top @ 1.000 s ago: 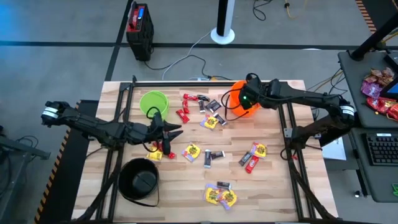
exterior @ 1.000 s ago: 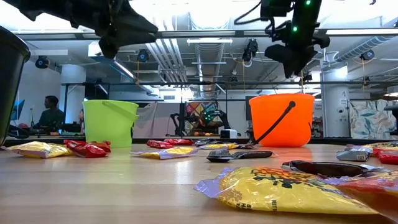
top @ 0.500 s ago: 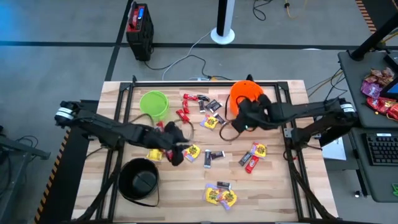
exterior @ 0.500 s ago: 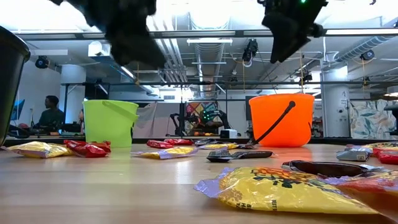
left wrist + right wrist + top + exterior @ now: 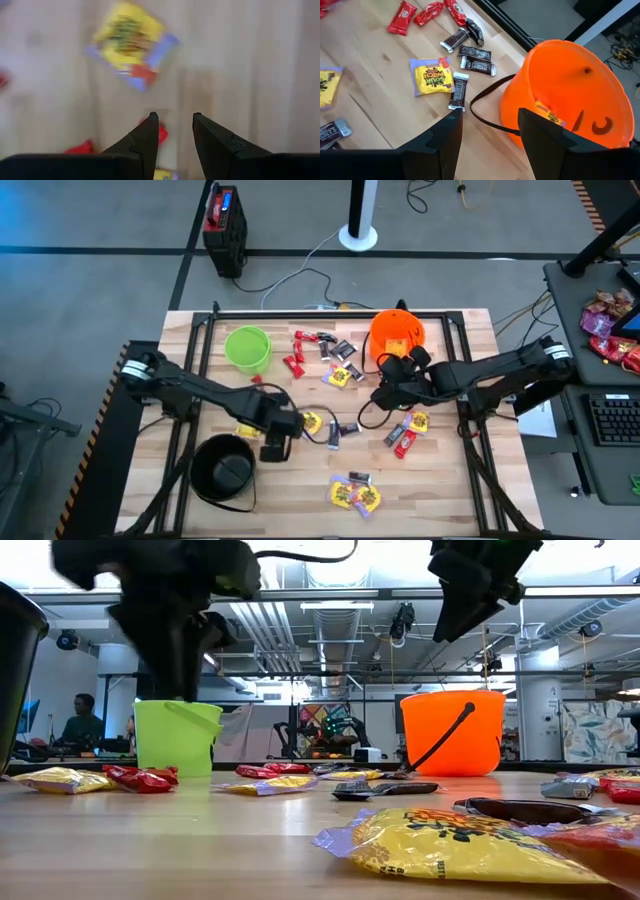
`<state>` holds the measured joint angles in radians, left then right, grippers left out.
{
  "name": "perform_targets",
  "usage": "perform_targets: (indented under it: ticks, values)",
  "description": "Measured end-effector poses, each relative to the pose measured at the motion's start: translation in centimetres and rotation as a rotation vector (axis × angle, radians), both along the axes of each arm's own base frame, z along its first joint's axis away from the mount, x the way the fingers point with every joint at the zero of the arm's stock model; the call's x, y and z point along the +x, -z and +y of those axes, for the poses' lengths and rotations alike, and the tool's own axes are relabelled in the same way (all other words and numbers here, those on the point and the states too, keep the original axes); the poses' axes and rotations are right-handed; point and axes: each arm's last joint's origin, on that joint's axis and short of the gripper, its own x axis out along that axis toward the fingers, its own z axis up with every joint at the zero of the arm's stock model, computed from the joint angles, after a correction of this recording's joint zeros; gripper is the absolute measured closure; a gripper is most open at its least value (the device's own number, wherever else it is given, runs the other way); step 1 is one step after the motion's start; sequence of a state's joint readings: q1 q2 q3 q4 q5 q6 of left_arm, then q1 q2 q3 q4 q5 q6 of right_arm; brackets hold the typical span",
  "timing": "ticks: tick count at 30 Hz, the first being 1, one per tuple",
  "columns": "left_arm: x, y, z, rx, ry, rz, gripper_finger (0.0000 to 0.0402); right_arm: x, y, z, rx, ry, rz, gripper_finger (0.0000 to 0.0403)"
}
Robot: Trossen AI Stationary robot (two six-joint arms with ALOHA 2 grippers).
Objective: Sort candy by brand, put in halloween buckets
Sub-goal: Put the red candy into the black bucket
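The left gripper (image 5: 275, 442) hangs low over the middle of the counter (image 5: 440, 480), fingers (image 5: 146, 137) parted with nothing between them, pointing down at the wood just short of a yellow candy (image 5: 131, 42). Red wrappers (image 5: 161, 133) peek out right under its tips. Over on the other side, the right gripper (image 5: 388, 385) hovers just beside the orange bucket (image 5: 396, 333), jaws spread and empty; its wrist view looks straight into that bucket (image 5: 570, 90), where a yellow-wrapped piece (image 5: 546, 112) lies at the bottom. The bucket's thin black handle (image 5: 487, 111) droops onto the counter.

Candy is scattered across the wood: a cluster of red and dark pieces (image 5: 320, 348) between the lime green bucket (image 5: 247, 346) and the orange one, a yellow packet (image 5: 431, 76) with a dark bar (image 5: 458, 91) beside it, more yellow ones (image 5: 354, 494) near the front edge, and red and yellow pieces (image 5: 408, 430) under the right arm. The black bucket (image 5: 225, 471) stands at the front left, close by the left gripper.
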<state>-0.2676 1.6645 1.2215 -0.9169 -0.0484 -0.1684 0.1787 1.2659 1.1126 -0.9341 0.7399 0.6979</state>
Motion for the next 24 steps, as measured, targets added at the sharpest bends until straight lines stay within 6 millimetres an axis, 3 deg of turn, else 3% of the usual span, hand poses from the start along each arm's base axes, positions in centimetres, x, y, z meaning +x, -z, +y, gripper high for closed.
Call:
perform_targets:
  ticks: [5, 13, 18, 24]
  values:
    - [0.6, 1.6, 0.4, 0.056, 0.154, 0.15, 0.0296, -0.1, 0.5, 0.0, 0.013, 0.012, -0.002, 0.0218]
    - [2.5, 3.5, 1.9, 0.072, 0.148, 0.237, 0.0296, -0.1, 0.8, 0.0, 0.02, 0.027, -0.008, 0.0218]
    - [3.7, 3.0, 2.3, 0.075, 0.171, 0.233, 0.0296, -0.1, 0.8, 0.0, 0.02, 0.027, -0.009, 0.0218]
    - [4.2, 0.8, 2.3, 0.074, 0.199, 0.213, 0.0296, -0.1, 0.9, 0.0, 0.018, 0.026, -0.011, 0.0218]
